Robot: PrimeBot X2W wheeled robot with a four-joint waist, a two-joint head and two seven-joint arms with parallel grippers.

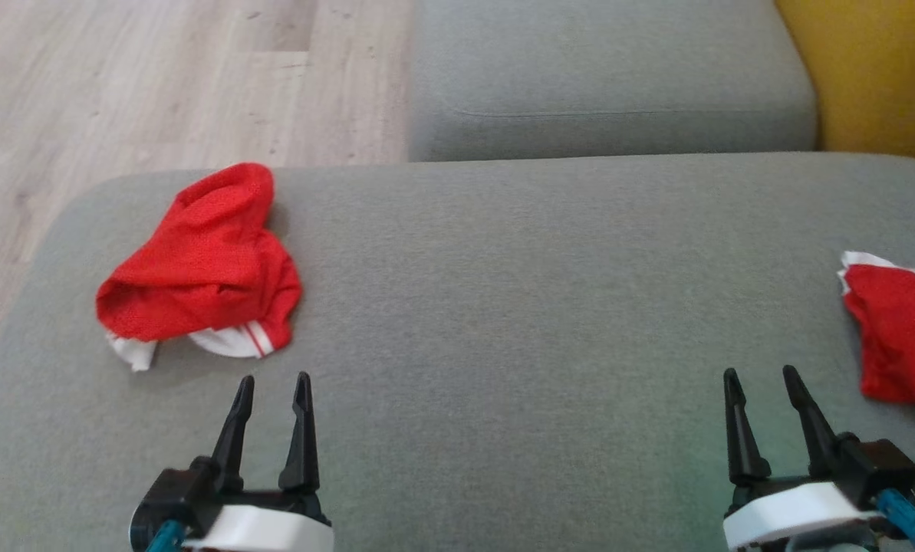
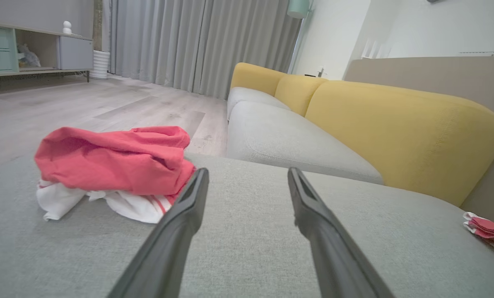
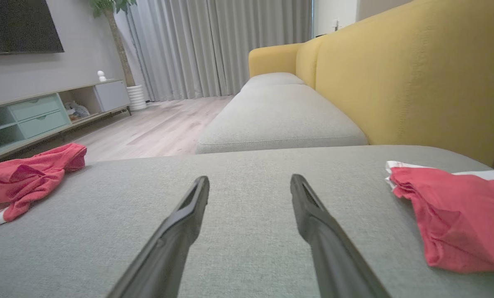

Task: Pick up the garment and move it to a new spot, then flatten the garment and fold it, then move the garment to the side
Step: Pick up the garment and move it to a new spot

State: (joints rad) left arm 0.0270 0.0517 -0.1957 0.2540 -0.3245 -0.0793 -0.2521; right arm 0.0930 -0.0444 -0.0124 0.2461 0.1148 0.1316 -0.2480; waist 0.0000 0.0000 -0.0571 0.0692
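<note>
Fingers of both grippers stood spread apart with nothing between them, low over a broad grey seat cushion (image 1: pixel 503 307).

In the head view, the left gripper (image 1: pixel 274 379) sat at the seven o'clock part of the picture, its tips pointing toward twelve. The garment (image 1: pixel 200 264), a red mesh piece with a white hem carrying a thin red stripe, lay in a crumpled heap on the cushion at about eleven o'clock from those tips. Its white hem was the part nearest the fingers. A narrow strip of bare cushion showed between that hem and the tip of the left-hand finger, so the garment was just beside the gripper and apart from it. In the left wrist view the heap lay at ten o'clock from the fingers, and the tip of the left-hand finger overlapped its striped edge in the picture.

The right gripper (image 1: pixel 761 373) sat at the five o'clock part of the head view, well apart from the garment. In the right wrist view the garment lay far off at nine o'clock, at the cushion's edge.

A second red cloth (image 1: pixel 898 330) with a white edge lay flatter on the same cushion, between two and three o'clock from the right gripper's tips, near them but not touching, and was cut off by the picture's border.

Beyond the cushion, at twelve o'clock, lay another grey seat (image 1: pixel 610 77) with a yellow backrest (image 1: pixel 879 69) at one o'clock and pale wooden floor (image 1: pixel 158 77) at eleven.
</note>
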